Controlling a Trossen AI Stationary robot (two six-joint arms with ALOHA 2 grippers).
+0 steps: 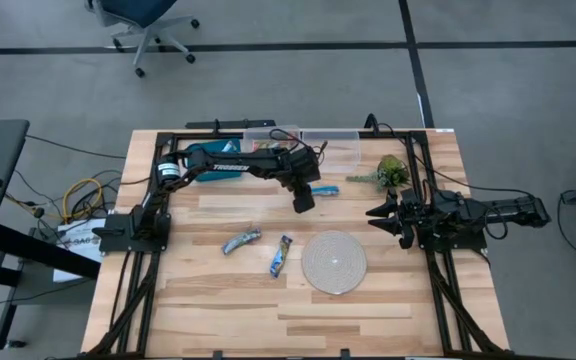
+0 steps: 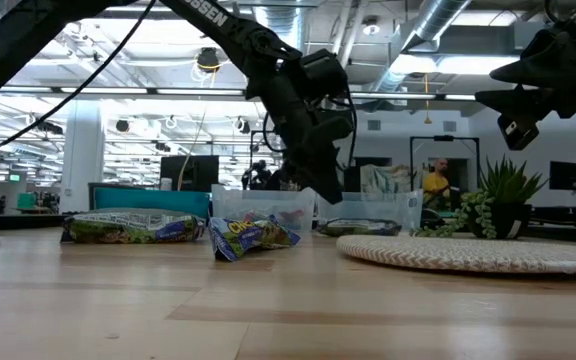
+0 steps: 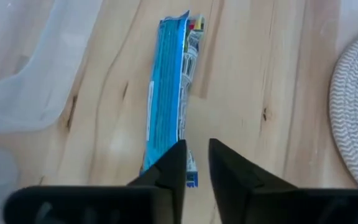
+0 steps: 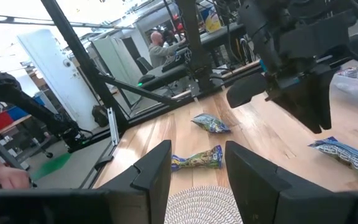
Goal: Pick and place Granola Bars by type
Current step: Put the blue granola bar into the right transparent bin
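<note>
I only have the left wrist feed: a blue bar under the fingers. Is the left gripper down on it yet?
Observer: No. The left gripper hangs above the table, over the blue bar, fingers close together.
Operator: Other bars out?
Observer: Two multicoloured bars lie loose on the wood, left of the round mat.
Operator: Right arm?
Observer: The right gripper waits open at the table's right edge, near the plant.

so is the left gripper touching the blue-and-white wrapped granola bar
Apart: the right wrist view shows the left gripper hanging above the blue-and-white bar, bare wood between them.
</note>
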